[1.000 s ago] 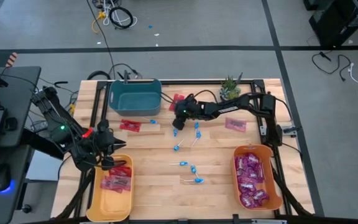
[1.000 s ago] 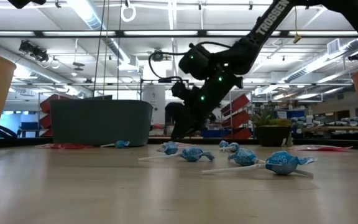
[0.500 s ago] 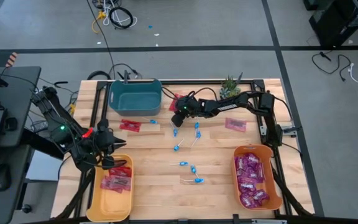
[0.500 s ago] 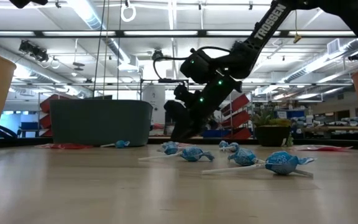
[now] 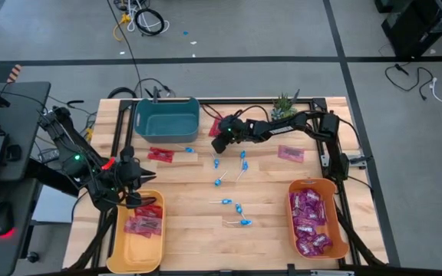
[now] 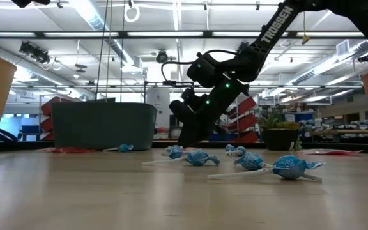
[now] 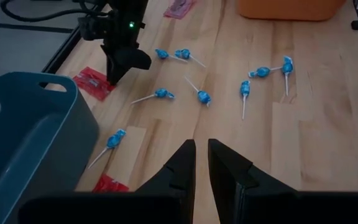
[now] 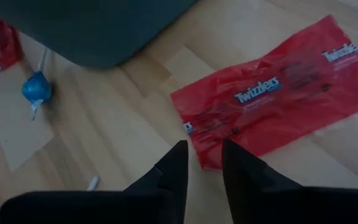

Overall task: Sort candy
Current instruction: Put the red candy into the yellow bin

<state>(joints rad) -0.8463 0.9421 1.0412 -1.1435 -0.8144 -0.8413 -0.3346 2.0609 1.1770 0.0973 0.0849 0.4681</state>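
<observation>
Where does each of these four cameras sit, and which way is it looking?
High view: overhead, straight down on the table and both arms.
Low view: at tabletop height, level past blue lollipops; the right arm descends.
Left wrist view: past its own nearly closed jaws toward the right gripper.
Right wrist view: past its own jaws, narrowly apart, onto a red packet.
Shared: the teal bin appears in all four.
</observation>
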